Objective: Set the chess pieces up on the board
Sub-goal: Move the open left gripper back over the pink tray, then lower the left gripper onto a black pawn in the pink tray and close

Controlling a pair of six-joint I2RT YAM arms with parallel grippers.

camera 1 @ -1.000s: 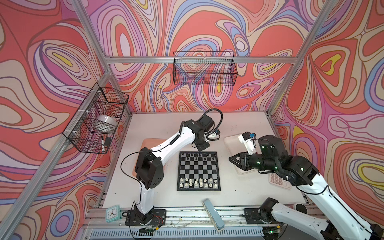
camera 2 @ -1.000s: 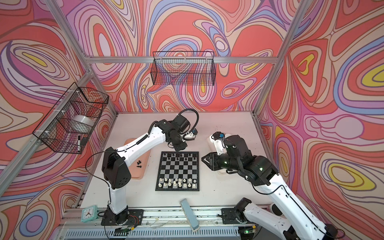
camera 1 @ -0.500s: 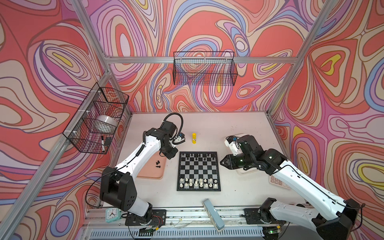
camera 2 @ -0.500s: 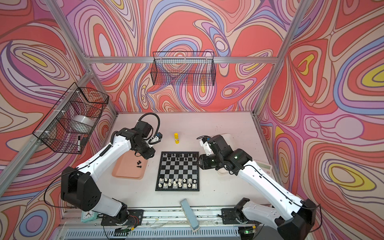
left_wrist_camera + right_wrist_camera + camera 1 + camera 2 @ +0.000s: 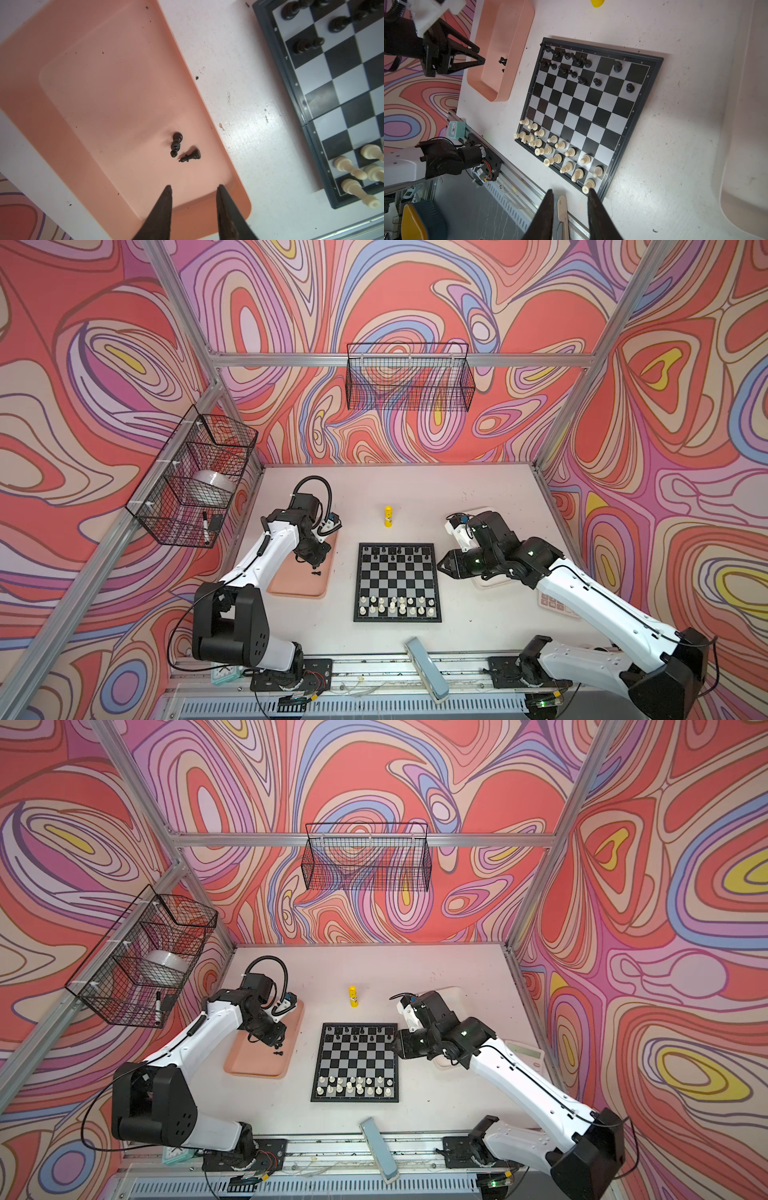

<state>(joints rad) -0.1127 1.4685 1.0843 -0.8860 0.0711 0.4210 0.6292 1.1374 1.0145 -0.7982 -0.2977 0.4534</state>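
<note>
The board [image 5: 397,581] [image 5: 355,1062] lies mid-table, with black chess pieces [image 5: 392,551] on its far rows and cream-white ones [image 5: 395,605] on its near rows. A few loose black pieces [image 5: 176,144] [image 5: 316,572] rest in the pink tray [image 5: 297,587], one tipped on its side [image 5: 190,157]. My left gripper [image 5: 193,188] [image 5: 313,562] hangs over that tray just short of them, open and empty. My right gripper [image 5: 570,191] [image 5: 442,566] hovers by the board's right edge, open with nothing between its fingers.
A yellow glue stick [image 5: 388,516] stands behind the board. A white tray [image 5: 455,992] lies under my right arm, with a calculator [image 5: 525,1052] to its right. A grey-blue tool [image 5: 426,668] lies on the front rail. Wire baskets [image 5: 409,377] hang on the walls.
My left gripper swung left from the board's far edge to over the pink tray, and its jaws narrowed. My right gripper shifted slightly and stayed beside the board's right edge.
</note>
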